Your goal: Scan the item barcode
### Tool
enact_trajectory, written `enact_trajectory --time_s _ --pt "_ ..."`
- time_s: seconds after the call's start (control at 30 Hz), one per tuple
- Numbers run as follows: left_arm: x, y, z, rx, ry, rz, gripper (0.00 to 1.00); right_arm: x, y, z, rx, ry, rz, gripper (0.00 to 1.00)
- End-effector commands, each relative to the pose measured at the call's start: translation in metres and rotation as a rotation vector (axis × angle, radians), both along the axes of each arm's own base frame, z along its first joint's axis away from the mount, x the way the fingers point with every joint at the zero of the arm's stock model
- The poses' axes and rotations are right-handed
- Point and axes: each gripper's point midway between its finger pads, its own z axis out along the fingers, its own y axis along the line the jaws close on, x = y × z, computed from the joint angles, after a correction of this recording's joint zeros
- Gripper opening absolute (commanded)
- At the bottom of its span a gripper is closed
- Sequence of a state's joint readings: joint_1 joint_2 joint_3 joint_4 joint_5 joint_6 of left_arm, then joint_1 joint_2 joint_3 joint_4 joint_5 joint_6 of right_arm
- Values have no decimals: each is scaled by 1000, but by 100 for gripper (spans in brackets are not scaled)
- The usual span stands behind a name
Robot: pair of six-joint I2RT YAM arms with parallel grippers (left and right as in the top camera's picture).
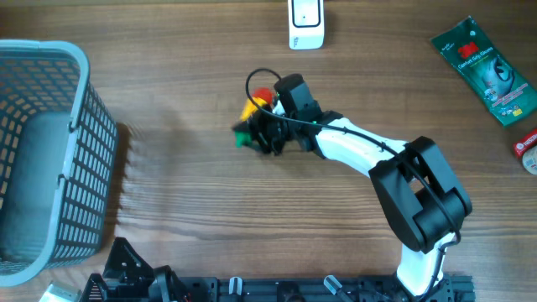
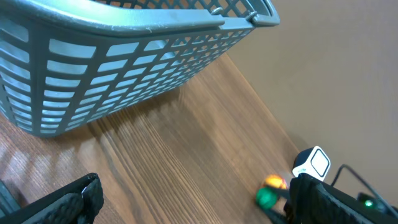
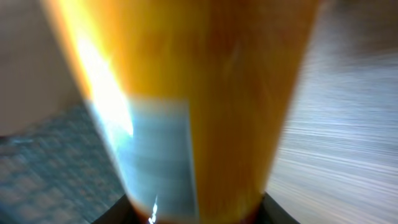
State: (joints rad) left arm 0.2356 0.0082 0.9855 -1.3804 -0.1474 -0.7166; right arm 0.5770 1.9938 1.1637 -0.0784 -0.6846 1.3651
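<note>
The yellow item (image 1: 250, 109) is held in the right tool above the middle of the table (image 1: 185, 201), with a red part at its far end. A green bit is showing just beside it on the near-left side, and I cannot tell whether that belongs to the same thing. The right tool (image 1: 262, 127) is hanging right over the item and covering much of it from above. In the right wrist view, the yellow body with a pale label patch is filling almost the whole picture. It is badly blurred and is standing between the two dark fingers (image 3: 124, 214) at the bottom edge. The fingers are flanking the item closely and clamping it.

The right arm (image 1: 419, 197), white and black, is lying across the table from the near-right edge towards the centre. A white scanner (image 1: 306, 23) is standing at the far edge, well apart from the item. A grey mesh basket (image 1: 80, 126) is taking up the left end of the table.

A green packet (image 1: 487, 71) is lying in the far-right corner, with a red-and-white thing (image 1: 529, 151) at the right edge below it. The left tool (image 2: 196, 186) is hovering high at the near-left edge, its fingers spread wide apart and gripping nothing.
</note>
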Motion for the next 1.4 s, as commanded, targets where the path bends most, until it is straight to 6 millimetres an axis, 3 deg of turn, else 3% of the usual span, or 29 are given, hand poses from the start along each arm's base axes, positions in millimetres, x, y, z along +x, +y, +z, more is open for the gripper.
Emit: enact_trajectory --time_s 0.0,0.1,0.17,0.3,0.33,0.43,0.5,0.57,0.6,0.67,0.73,0.87,0.97,1.07,1.17,1.23,1.27,1.37 --pt "0 0 1 2 -6 -5 100 -43 -17 -17 1 1 255 29" --pt "0 0 1 2 -6 -5 100 -82 -49 -39 -145 112 352 30" --pt "0 0 1 2 -6 -5 100 -102 -75 -48 -277 178 385 39" --pt "0 0 1 2 -6 -5 100 -112 -100 -51 -408 186 419 59" --pt "0 0 1 2 -6 -5 100 -111 -102 -48 -421 175 416 70" --pt "0 0 1 2 -6 -5 100 -97 -109 -24 -474 68 368 82" --pt "0 0 1 2 -6 -5 100 -88 -111 6 -476 -41 339 90" --pt "0 0 1 2 -6 -5 100 -68 -110 47 -466 -286 348 99" --pt "0 0 1 2 -6 -5 100 -49 -111 61 -494 -462 384 100" --pt "0 0 1 2 -6 -5 100 -20 -114 58 -571 -571 356 99" --pt "0 0 1 2 -6 -5 100 10 -102 38 -602 -697 411 99" --pt "0 0 1 2 -6 -5 100 30 -90 7 -612 -691 432 99" --pt "0 0 1 2 -6 -5 100 14 -70 -30 -500 -606 542 98" --pt "0 0 1 2 -6 -5 100 4 -59 -32 -461 -612 585 74" --pt "0 0 1 2 -6 -5 100 -2 -44 -23 -345 -616 598 60" --pt "0 0 1 2 -6 -5 100 1 -47 -23 -355 -602 573 59" --pt "0 0 1 2 -6 -5 100 5 -52 -26 -397 -578 530 53" --pt "0 0 1 2 -6 -5 100 18 -82 -26 -602 -556 487 43"
